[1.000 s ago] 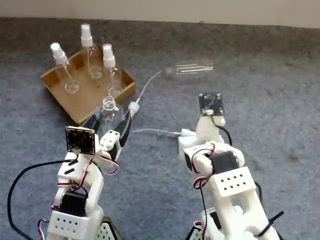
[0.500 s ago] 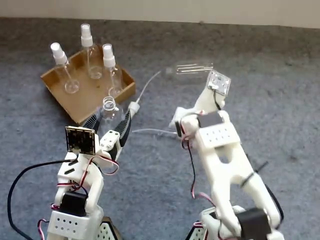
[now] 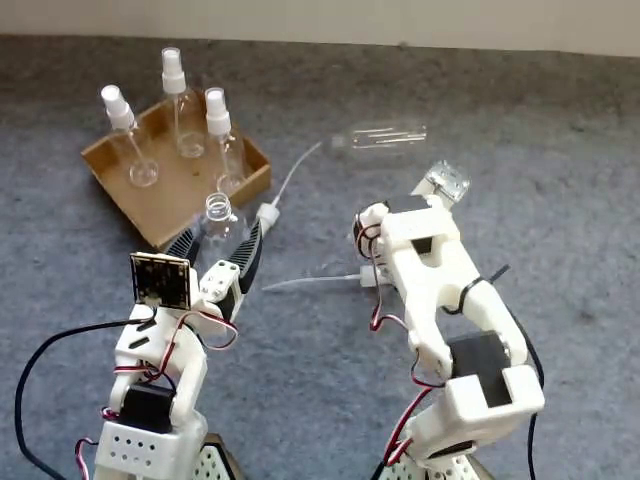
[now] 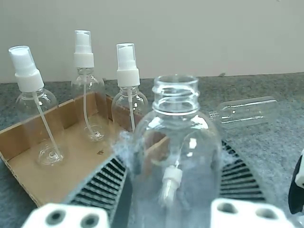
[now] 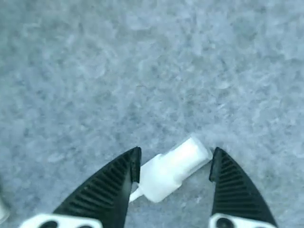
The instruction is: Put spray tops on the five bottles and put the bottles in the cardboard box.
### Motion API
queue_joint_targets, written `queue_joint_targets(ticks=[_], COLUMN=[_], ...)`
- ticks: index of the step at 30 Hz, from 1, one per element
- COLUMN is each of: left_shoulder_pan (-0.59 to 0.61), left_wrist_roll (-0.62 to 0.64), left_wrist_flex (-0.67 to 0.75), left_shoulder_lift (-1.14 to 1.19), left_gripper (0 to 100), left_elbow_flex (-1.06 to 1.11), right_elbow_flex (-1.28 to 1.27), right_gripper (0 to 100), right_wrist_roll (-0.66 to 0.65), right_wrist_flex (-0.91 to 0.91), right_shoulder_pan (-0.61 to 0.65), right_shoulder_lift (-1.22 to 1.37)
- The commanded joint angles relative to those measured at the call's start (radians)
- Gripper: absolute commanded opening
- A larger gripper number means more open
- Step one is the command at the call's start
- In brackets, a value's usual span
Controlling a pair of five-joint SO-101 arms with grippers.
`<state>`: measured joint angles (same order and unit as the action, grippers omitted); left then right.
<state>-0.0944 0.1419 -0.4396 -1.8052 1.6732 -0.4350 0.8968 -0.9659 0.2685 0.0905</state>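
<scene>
Brown cardboard box (image 3: 178, 190) on your far left carries three capped bottles (image 3: 178, 100), upright. Just beside it your left gripper (image 3: 220, 235) pinches an uncapped bottle (image 4: 175, 156), upright. Further right, your right gripper (image 5: 173, 159) stands spread around a spray top (image 5: 173, 170) lying on the carpet (image 3: 560, 200); a fifth bottle (image 3: 385, 137) lies beyond
</scene>
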Motion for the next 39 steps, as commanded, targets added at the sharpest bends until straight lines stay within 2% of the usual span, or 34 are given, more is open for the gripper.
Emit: queue_joint_targets(ticks=[1,7,12,17,26,31,36,39], left_shoulder_pan=[0.007,0.007,0.007,0.007,0.007,0.007,0.007,0.007], left_wrist_roll=[-0.008,-0.008,-0.008,-0.008,-0.008,-0.008,-0.008,-0.008], left_wrist_flex=[0.002,0.000,0.000,0.000,0.003,0.000,0.000,0.000], left_shoulder_lift=[-0.010,-0.010,-0.010,-0.010,-0.010,-0.010,-0.010,-0.010], left_gripper=[9,9,9,9,9,9,9,9], left_elbow_flex=[0.022,0.022,0.022,0.022,0.022,0.022,0.022,0.022], right_elbow_flex=[0.061,0.061,0.061,0.061,0.051,0.058,0.059,0.056], right_gripper=[22.1,21.2,8.3,7.1,7.0,7.0,7.0,7.0], right_wrist_roll=[0.011,0.003,0.002,-0.014,-0.245,-0.390,-0.637,-0.767], right_wrist_flex=[0.012,0.007,0.007,0.005,0.007,0.015,0.015,0.015], right_shoulder_pan=[-0.013,-0.015,-0.015,-0.015,-0.021,-0.127,-0.257,-0.292], right_shoulder_lift=[0.005,0.010,0.010,0.005,-0.205,-0.249,-0.248,-0.248])
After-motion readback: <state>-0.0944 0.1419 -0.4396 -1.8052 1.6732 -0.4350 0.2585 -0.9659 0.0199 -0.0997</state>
